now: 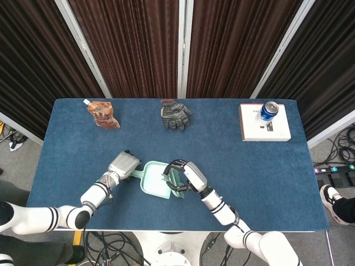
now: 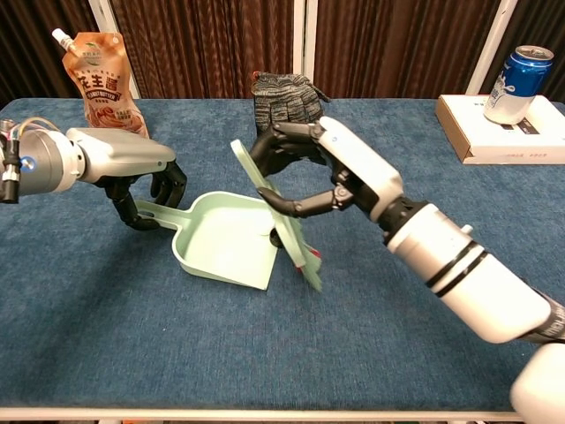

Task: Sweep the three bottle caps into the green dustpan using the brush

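- left robot hand: fingers curled down around the handle of the green dustpan, gripping it; palm faces down, forearm enters from the left edge, low over the desk
- green dustpan: flat on the blue desk near the front edge, handle pointing left, open mouth toward the right robot hand
- snack pouch: upright at back left of desk, well apart from the hands
- knit glove: lies at back centre, partly hidden behind the right robot hand in chest view
- brush: pale green, tilted steeply, lower end at the dustpan's right edge; blurred, bristles hard to make out
- right robot hand: fingers wrapped around the brush, holding it; wrist bent, forearm runs down to the lower right, cut off by the frame
- bottle caps: cannot make them out; a small dark speck inside the pan and something reddish at the brush tip, too small to tell
- white box: back right, blue can standing on it
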Controlling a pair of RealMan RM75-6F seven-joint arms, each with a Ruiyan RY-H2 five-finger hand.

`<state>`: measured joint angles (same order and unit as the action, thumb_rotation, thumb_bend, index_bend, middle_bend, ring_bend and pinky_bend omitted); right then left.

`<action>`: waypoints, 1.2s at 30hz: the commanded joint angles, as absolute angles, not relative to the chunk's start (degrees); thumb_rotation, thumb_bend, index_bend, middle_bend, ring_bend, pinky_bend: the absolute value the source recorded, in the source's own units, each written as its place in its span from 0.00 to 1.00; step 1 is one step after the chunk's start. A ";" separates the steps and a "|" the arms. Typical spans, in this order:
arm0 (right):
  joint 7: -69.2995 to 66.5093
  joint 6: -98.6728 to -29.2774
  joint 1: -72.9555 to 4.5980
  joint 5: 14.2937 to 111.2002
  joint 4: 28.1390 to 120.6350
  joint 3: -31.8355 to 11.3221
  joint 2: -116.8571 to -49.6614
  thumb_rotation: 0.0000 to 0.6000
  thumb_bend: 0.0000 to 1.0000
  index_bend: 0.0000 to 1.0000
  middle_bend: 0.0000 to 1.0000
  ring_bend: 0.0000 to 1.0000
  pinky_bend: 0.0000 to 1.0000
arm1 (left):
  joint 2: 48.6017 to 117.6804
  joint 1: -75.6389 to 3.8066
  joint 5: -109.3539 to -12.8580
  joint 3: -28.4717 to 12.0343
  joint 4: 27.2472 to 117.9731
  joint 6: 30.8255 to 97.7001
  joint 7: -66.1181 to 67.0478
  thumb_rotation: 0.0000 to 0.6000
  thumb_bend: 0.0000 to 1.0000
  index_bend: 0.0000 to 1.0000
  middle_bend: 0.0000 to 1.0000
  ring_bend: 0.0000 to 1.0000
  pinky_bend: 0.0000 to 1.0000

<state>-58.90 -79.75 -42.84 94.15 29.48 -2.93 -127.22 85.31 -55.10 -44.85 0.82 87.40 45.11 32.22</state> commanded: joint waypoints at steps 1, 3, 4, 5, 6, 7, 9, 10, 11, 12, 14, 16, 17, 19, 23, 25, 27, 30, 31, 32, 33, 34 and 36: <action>-59.81 -79.64 -44.32 93.60 27.41 -4.28 -128.99 1.00 0.72 0.76 0.65 0.38 0.31 | 85.40 -55.10 -44.95 0.76 87.54 45.20 32.08 1.00 0.37 0.52 0.51 0.37 0.21; -60.38 -79.43 -45.19 93.22 26.18 -5.02 -129.92 1.00 0.72 0.76 0.65 0.39 0.31 | 85.37 -55.04 -44.58 0.38 87.85 44.86 31.24 1.00 0.37 0.52 0.51 0.37 0.21; -60.49 -79.35 -45.52 93.12 26.01 -5.21 -130.00 1.00 0.72 0.76 0.65 0.39 0.31 | 85.22 -55.04 -44.40 0.17 88.04 44.38 30.62 1.00 0.37 0.52 0.51 0.37 0.21; -60.58 -79.33 -45.78 93.00 26.09 -5.38 -130.00 1.00 0.72 0.76 0.65 0.39 0.31 | 85.06 -55.04 -44.31 0.02 88.19 43.94 30.06 1.00 0.37 0.52 0.51 0.37 0.21; -60.83 -79.30 -46.04 92.76 26.33 -5.63 -130.00 1.00 0.72 0.76 0.65 0.39 0.31 | 84.89 -55.01 -44.40 -0.08 88.28 43.63 29.53 1.00 0.37 0.52 0.51 0.37 0.21; -60.88 -79.26 -46.19 92.50 26.53 -5.85 -130.00 1.00 0.72 0.76 0.65 0.39 0.31 | 84.78 -55.00 -44.53 -0.10 88.27 43.50 29.29 1.00 0.37 0.52 0.51 0.37 0.21; -60.93 -78.80 -46.44 91.78 27.23 -6.31 -130.00 1.00 0.72 0.76 0.65 0.39 0.31 | 84.63 -55.01 -44.80 -0.10 88.23 43.30 28.90 1.00 0.37 0.52 0.51 0.37 0.21; -60.91 -78.66 -46.48 91.41 27.61 -6.53 -130.00 1.00 0.72 0.76 0.65 0.39 0.31 | 84.60 -55.02 -44.91 -0.09 88.21 43.20 28.73 1.00 0.37 0.52 0.51 0.37 0.21; -60.75 -78.49 -46.50 91.03 28.01 -6.71 -130.00 1.00 0.72 0.76 0.65 0.39 0.31 | 84.57 -55.02 -44.99 -0.11 88.22 43.10 28.52 1.00 0.37 0.52 0.51 0.37 0.21; -60.74 -78.32 -46.52 90.57 28.57 -6.90 -130.00 1.00 0.72 0.76 0.65 0.39 0.31 | 84.53 -55.03 -45.03 -0.21 88.29 42.90 28.13 1.00 0.37 0.52 0.51 0.37 0.21; -60.67 -78.20 -46.58 89.51 29.77 -7.48 -130.00 1.00 0.72 0.76 0.65 0.39 0.31 | 84.44 -55.10 -45.30 -0.27 88.36 42.54 27.65 1.00 0.37 0.52 0.51 0.37 0.21; -60.62 -78.13 -46.75 88.53 30.87 -7.99 -130.00 1.00 0.72 0.76 0.65 0.39 0.31 | 84.51 -55.26 -45.76 -0.02 88.24 42.61 27.97 1.00 0.37 0.52 0.51 0.37 0.21; -60.45 -78.15 -46.95 88.12 31.32 -8.09 -130.00 1.00 0.72 0.76 0.65 0.39 0.31 | 84.61 -55.36 -45.87 0.08 88.10 42.78 28.23 1.00 0.37 0.52 0.51 0.37 0.21; -60.54 -78.68 -47.16 87.81 31.66 -8.07 -130.00 1.00 0.72 0.76 0.65 0.39 0.31 | 84.73 -55.44 -45.72 0.08 87.97 42.95 28.31 1.00 0.37 0.52 0.51 0.37 0.21; -61.62 -81.55 -47.04 87.74 30.64 -8.25 -130.00 1.00 0.72 0.76 0.65 0.39 0.31 | 84.76 -55.28 -45.59 0.20 87.59 43.97 28.60 1.00 0.37 0.51 0.50 0.37 0.21; -62.09 -83.58 -46.95 88.41 28.51 -8.23 -130.00 1.00 0.72 0.76 0.65 0.39 0.31 | 84.75 -55.10 -45.64 0.36 87.42 44.81 29.03 1.00 0.36 0.49 0.49 0.37 0.21; -62.56 -85.33 -46.79 89.34 26.87 -7.92 -129.01 1.00 0.72 0.76 0.65 0.39 0.31 | 84.68 -54.87 -45.77 0.32 87.49 45.43 29.02 1.00 0.35 0.45 0.46 0.37 0.21; -62.03 -86.87 -46.18 90.56 26.55 -7.05 -126.18 1.00 0.72 0.76 0.65 0.39 0.31 | 84.41 -54.54 -46.05 0.12 87.77 45.93 28.63 1.00 0.34 0.37 0.41 0.37 0.22; -61.71 -87.09 -45.92 90.91 26.81 -6.70 -125.11 1.00 0.72 0.76 0.65 0.39 0.31 | 84.35 -54.43 -46.23 0.11 87.84 46.12 28.59 1.00 0.34 0.34 0.39 0.36 0.22; -61.23 -87.26 -45.64 91.28 27.12 -6.29 -123.99 1.00 0.72 0.76 0.65 0.39 0.31 | 84.22 -54.36 -46.42 0.13 87.95 46.22 28.58 1.00 0.34 0.32 0.38 0.36 0.22; -60.39 -87.28 -45.21 91.85 27.60 -5.57 -122.38 1.00 0.72 0.76 0.65 0.39 0.31 | 84.02 -54.22 -46.68 0.07 88.15 46.47 28.48 1.00 0.34 0.31 0.37 0.35 0.22; -59.70 -87.21 -44.82 92.30 28.08 -4.95 -121.13 1.00 0.72 0.76 0.65 0.39 0.30 | 83.89 -54.06 -46.91 0.04 88.33 46.76 28.40 1.00 0.34 0.30 0.36 0.35 0.22; -57.61 -86.63 -43.94 93.40 29.42 -3.30 -118.11 1.00 0.72 0.76 0.65 0.38 0.30 | 83.43 -53.63 -47.42 -0.09 88.84 47.49 28.10 1.00 0.34 0.28 0.35 0.34 0.22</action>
<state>-59.90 -86.80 -45.15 91.85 27.92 -5.28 -121.28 83.70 -53.89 -47.13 0.01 88.55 47.14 28.30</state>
